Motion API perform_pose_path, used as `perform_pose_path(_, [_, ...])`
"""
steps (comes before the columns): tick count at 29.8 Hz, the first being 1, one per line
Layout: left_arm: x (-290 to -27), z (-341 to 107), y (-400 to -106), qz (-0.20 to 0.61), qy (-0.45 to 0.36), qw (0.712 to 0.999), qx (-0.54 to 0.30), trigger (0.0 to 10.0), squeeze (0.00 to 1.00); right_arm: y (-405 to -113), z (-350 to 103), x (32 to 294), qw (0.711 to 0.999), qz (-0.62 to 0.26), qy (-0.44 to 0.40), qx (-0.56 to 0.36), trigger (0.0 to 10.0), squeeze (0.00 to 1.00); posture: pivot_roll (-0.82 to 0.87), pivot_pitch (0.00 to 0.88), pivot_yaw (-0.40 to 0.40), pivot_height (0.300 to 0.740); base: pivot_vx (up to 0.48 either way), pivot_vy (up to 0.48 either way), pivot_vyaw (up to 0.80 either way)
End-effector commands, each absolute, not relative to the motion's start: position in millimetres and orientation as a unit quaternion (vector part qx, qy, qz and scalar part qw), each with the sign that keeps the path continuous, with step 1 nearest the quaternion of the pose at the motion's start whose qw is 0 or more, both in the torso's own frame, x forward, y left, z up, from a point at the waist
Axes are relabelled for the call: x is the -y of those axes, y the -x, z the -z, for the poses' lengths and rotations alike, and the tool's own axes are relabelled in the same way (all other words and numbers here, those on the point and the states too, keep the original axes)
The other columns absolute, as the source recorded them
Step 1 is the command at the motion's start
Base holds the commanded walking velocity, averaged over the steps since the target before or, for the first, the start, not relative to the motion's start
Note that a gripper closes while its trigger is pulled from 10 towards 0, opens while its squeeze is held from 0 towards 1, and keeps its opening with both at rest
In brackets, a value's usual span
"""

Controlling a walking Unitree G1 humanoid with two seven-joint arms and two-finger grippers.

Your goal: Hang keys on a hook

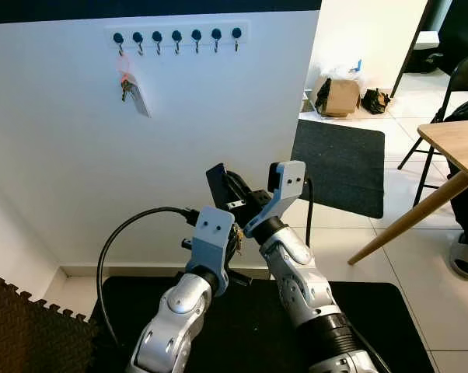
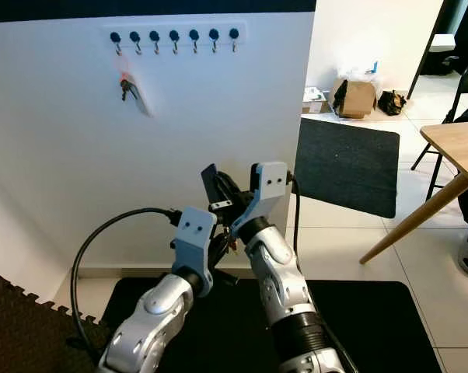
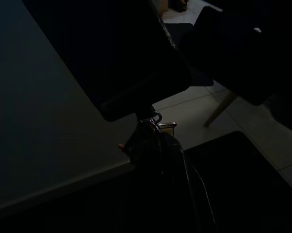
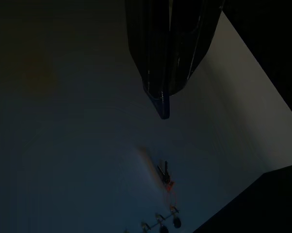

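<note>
A bunch of keys (image 3: 153,127) is clamped in the left gripper (image 1: 235,233), just below the right gripper (image 1: 228,186). The right gripper's fingers (image 4: 168,53) are pressed together, empty. Above both, another key set (image 1: 131,87) is hung on the hook rail (image 1: 176,35).

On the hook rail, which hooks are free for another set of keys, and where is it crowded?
The hook rail has seven hooks. The keys hang from the leftmost hook; the six to its right are bare. Lower down it is crowded: the left gripper and right gripper sit close together before the wall.

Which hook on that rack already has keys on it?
The leftmost hook of the rack on the white wall: a bunch of keys with a red tag hangs from it. The six hooks to its right are bare.
</note>
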State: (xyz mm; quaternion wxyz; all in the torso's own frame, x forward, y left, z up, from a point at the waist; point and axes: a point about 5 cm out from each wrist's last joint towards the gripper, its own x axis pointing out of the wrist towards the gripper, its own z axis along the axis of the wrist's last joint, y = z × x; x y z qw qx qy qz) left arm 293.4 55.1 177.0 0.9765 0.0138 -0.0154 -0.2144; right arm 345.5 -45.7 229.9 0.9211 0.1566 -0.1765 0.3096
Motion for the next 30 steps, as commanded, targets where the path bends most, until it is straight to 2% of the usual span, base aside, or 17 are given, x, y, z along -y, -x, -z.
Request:
perform_pose_path(1, [-53.7,-169.0,-292.6,0.21,-0.015,0.978,0.0,10.0,0.0,-341.1,-231.9,31.8,0.913,-0.327,-0.168,0.179,10.0,0.0,0.1,0.205,0.052,0.74,0.0,0.0,0.0])
perform_pose_path(2, [-54.3,-168.9,-292.5,0.212,-0.013,0.977,0.0,10.0,1.0,-341.0,-231.7,31.8,0.913,-0.327,-0.167,0.178,10.0,0.0,0.1,0.206,0.052,0.74,0.0,0.0,0.0])
perform_pose_path(12, [-58.0,-168.7,-293.2,0.203,-0.016,0.979,-0.001,10.0,1.0,-341.2,-231.8,32.0,0.913,-0.327,-0.168,0.178,10.0,0.0,0.1,0.211,0.052,0.74,0.0,0.0,0.0])
perform_pose_path(13, [-58.3,-168.8,-293.5,0.202,-0.016,0.979,-0.001,10.0,0.61,-341.2,-231.7,32.0,0.913,-0.327,-0.168,0.178,10.0,0.0,0.1,0.211,0.052,0.74,0.0,0.0,0.0])
perform_pose_path(21, [-57.7,-169.5,-293.6,0.203,-0.016,0.979,0.0,9.7,0.63,-341.3,-231.6,32.2,0.913,-0.326,-0.169,0.177,10.0,0.0,0.1,0.213,0.052,0.74,0.0,0.0,0.0])
perform_pose_path(22, [-57.6,-169.4,-293.6,0.203,-0.016,0.979,0.0,9.9,0.52,-341.3,-231.6,32.0,0.913,-0.326,-0.169,0.177,10.0,0.0,0.1,0.215,0.053,0.74,0.0,0.0,0.0])
perform_pose_path(23, [-57.5,-169.5,-293.8,0.203,-0.016,0.979,0.001,9.9,0.0,-341.2,-231.6,31.8,0.913,-0.326,-0.17,0.177,10.0,0.0,0.1,0.215,0.053,0.74,0.0,0.0,0.0])
perform_pose_path(26, [-57.0,-169.9,-294.2,0.203,-0.016,0.979,0.001,9.6,0.0,-341.1,-231.9,31.3,0.912,-0.327,-0.17,0.177,10.0,0.0,0.1,0.215,0.053,0.74,0.0,0.0,0.0])
perform_pose_path(27, [-56.9,-170.2,-294.5,0.203,-0.016,0.979,0.001,8.1,0.0,-340.9,-232.1,31.0,0.912,-0.328,-0.171,0.177,10.0,0.0,0.1,0.215,0.053,0.74,0.0,0.0,0.0])
perform_pose_path(29, [-56.8,-170.3,-294.7,0.203,-0.016,0.979,0.001,8.1,0.0,-340.9,-232.1,30.8,0.912,-0.328,-0.171,0.177,10.0,0.0,0.1,0.215,0.053,0.74,0.0,0.0,0.0])
perform_pose_path(30, [-56.8,-170.4,-294.9,0.203,-0.016,0.979,0.002,6.6,0.0,-340.7,-232.2,30.6,0.912,-0.328,-0.171,0.177,10.0,0.0,0.1,0.215,0.053,0.74,0.0,0.0,0.0])
